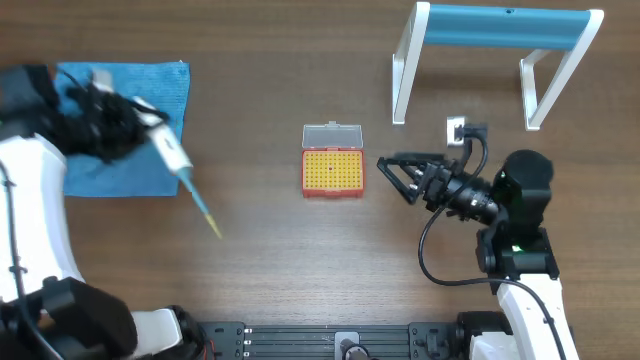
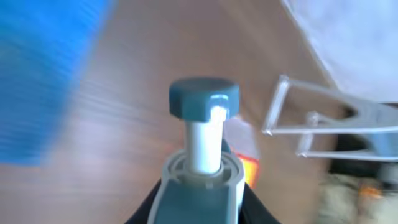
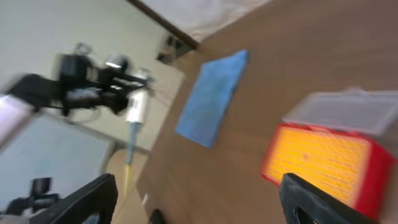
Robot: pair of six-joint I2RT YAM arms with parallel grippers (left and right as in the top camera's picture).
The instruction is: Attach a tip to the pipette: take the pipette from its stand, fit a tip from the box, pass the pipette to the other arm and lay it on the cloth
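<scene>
My left gripper [image 1: 135, 122] is shut on the pipette [image 1: 172, 152] above the blue cloth's [image 1: 120, 168] right part, at the table's left. The pipette slants down toward the table's middle and a yellowish tip [image 1: 205, 215] sits on its end. In the left wrist view the pipette's blue plunger button [image 2: 204, 99] stands up between my fingers. The red tip box [image 1: 333, 172] with yellow tips and an open clear lid sits at the table's centre. My right gripper [image 1: 392, 175] is open just right of the box, holding nothing. The right wrist view shows the tip box [image 3: 326, 165], the cloth [image 3: 211, 99] and the pipette [image 3: 137, 109].
The white stand with a blue top bar [image 1: 500, 30] is at the back right. A small white block [image 1: 456, 128] with a cable is part of my right gripper's wrist camera. Bare wooden table lies between cloth and box and along the front.
</scene>
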